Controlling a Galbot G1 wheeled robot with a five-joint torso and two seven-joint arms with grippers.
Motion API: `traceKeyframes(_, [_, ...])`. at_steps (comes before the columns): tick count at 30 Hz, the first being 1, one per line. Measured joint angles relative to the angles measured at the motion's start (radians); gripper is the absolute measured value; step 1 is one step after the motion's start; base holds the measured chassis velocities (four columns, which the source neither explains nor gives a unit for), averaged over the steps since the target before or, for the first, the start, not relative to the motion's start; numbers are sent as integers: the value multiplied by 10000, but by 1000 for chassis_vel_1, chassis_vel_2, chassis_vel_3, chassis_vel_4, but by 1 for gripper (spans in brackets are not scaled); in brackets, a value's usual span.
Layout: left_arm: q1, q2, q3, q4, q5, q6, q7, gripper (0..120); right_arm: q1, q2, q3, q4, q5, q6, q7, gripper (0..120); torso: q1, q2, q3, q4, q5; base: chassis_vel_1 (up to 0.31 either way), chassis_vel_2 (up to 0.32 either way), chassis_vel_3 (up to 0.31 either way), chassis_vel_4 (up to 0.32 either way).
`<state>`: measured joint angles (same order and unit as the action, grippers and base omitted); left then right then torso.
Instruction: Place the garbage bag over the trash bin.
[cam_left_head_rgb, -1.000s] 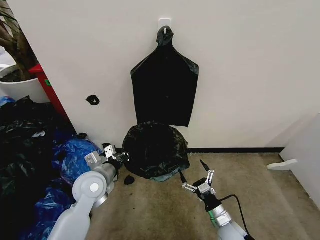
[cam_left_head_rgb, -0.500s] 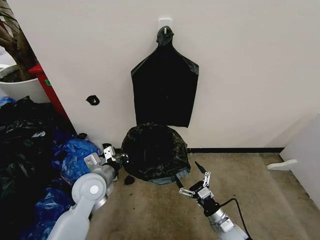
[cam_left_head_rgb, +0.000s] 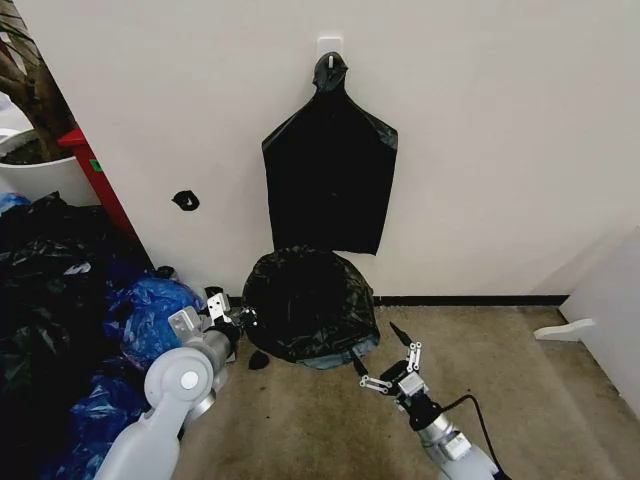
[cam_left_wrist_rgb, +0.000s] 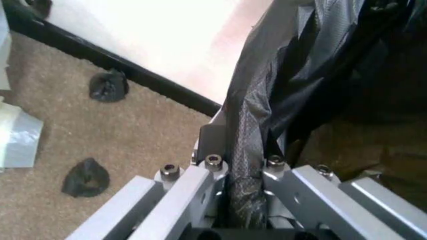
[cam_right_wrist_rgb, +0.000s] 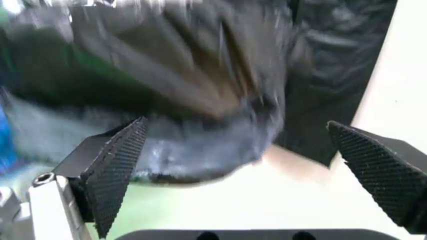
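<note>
Garbage bag (cam_left_head_rgb: 310, 303): glossy crinkled black film, draped over the trash bin (cam_left_head_rgb: 335, 357) on the floor at the foot of the wall; the bin is almost wholly covered, with just a pale sliver of its base showing under the bag's lower right edge; directly below a flat black bag (cam_left_head_rgb: 328, 165) hanging from a wall hook.

Left hand (cam_left_head_rgb: 228, 311): at the bag's left edge; in the left wrist view its fingers are closed on a gathered fold of the bag (cam_left_wrist_rgb: 248, 165), film bunched tightly between them.

Right hand (cam_left_head_rgb: 389, 368): low over the carpet, just right of the bin's base, apart from the bag; fingers spread wide, holding nothing; the right wrist view looks between the two pads (cam_right_wrist_rgb: 115, 165) toward the covered bin (cam_right_wrist_rgb: 187, 125).

Surroundings: heap of black and blue bags (cam_left_head_rgb: 70, 300) at the robot's left; small black scraps (cam_left_head_rgb: 258, 359) on the carpet near the bin.

Risks, as judged:
- thin film pinched in the left hand may tear or stretch if pulled against the rim;
- a sideways pull could tip or slide the light bin, as nothing braces it;
- the bag may sit on the rim on one side alone, and slip off once released;
- the open right hand, closing in, could snag loose film or nudge the base.
</note>
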<state>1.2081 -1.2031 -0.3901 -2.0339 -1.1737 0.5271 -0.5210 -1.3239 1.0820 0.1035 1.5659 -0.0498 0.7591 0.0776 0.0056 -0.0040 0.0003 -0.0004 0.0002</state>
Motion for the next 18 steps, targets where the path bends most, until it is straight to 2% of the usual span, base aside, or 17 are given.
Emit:
traceKeyframes(10, [45,-32,141,-196,-54,160,-10,1,1145,410,413,-2033,-937,613,114,100,0,0,0,0,1,0,0,0,0])
traceKeyframes(18, [-43,-89,180,-170,-41,174,-6,1,1308,228,460,-2254,-1027,658,108,100,0,0,0,1,1,0,0,0,0])
